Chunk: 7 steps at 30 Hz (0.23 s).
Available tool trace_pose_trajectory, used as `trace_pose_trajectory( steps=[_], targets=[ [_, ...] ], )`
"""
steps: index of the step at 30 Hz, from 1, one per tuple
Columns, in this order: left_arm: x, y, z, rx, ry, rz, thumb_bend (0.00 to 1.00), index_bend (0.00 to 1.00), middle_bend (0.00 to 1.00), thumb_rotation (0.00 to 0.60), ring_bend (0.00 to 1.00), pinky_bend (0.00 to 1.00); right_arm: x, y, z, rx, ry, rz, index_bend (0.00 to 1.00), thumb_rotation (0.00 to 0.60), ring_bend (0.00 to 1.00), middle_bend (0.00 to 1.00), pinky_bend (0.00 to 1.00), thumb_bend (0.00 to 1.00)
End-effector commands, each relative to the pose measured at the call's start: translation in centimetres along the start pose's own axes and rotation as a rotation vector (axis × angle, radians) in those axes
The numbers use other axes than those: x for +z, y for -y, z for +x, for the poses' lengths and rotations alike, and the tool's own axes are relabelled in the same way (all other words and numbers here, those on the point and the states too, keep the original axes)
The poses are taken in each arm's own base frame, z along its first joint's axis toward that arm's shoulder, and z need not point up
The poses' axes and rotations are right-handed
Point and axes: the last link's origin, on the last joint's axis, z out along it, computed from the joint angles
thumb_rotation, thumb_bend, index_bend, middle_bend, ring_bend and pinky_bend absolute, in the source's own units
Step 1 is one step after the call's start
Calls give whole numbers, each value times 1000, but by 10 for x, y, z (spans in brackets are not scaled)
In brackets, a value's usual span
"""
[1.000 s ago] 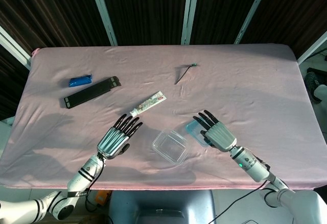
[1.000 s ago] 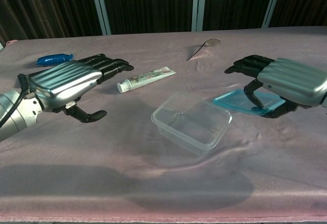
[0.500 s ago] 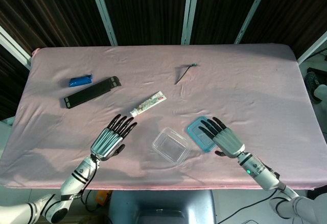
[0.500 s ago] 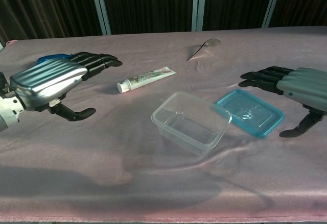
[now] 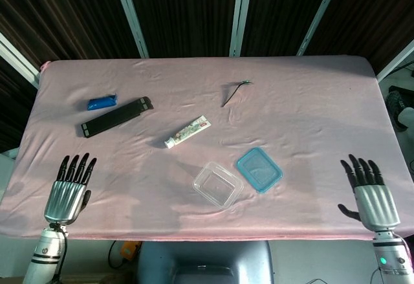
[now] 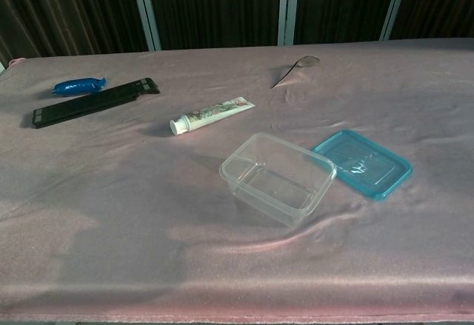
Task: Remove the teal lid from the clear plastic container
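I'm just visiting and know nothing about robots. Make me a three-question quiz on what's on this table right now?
1. True or false: the teal lid sits on top of the clear plastic container.
2. Which lies nearest the container? A) toothpaste tube B) blue packet C) black bar
3. Fill in: the left hand and right hand each hold ____.

Key
1. False: the lid lies flat on the pink cloth beside the container, whose top is open.
2. A
3. Nothing: both hands show spread fingers at the table's near corners, far from the container.
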Motion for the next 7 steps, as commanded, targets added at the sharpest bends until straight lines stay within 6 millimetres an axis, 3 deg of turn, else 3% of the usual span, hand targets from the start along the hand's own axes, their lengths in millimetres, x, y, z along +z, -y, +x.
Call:
trace_pose_trajectory(
  steps=[1, 7],
  targets=[
    [-45, 45, 4, -96, -4, 165, 345, 0, 0, 600, 0, 0, -21, -26, 12, 29, -67, -145, 0, 600, 0, 0, 0, 93],
    [-43, 46, 1, -163, 53, 113, 351, 0, 0, 600, 0, 0, -23, -22, 9, 33, -54, -109, 0, 600, 0, 0, 0, 93]
  ],
)
